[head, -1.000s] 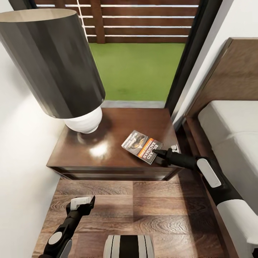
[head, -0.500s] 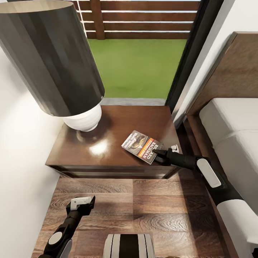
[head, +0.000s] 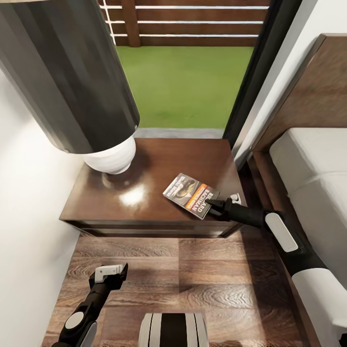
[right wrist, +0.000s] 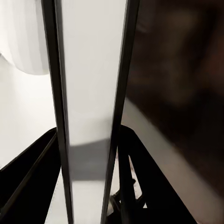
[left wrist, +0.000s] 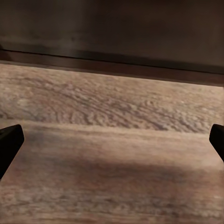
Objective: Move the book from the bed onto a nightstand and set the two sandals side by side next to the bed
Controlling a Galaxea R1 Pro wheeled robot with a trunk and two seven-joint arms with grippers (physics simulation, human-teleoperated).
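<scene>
Held just above the nightstand (head: 144, 212) toward its 4 o'clock corner, the book (head: 188, 194) has its 4 o'clock edge clamped between the fingers of the right gripper (head: 215, 207), seen edge-on as a pale slab in the right wrist view (right wrist: 88, 93). A lamp (head: 72, 86) with a dark shade and white base stands at the nightstand's 10 o'clock corner, well apart from the book. The bed (head: 313, 168) lies at 3 o'clock of the nightstand. Over the wood floor (head: 217, 289) at 7 o'clock, the left gripper (head: 110, 273) hangs with fingers spread wide, holding nothing
</scene>
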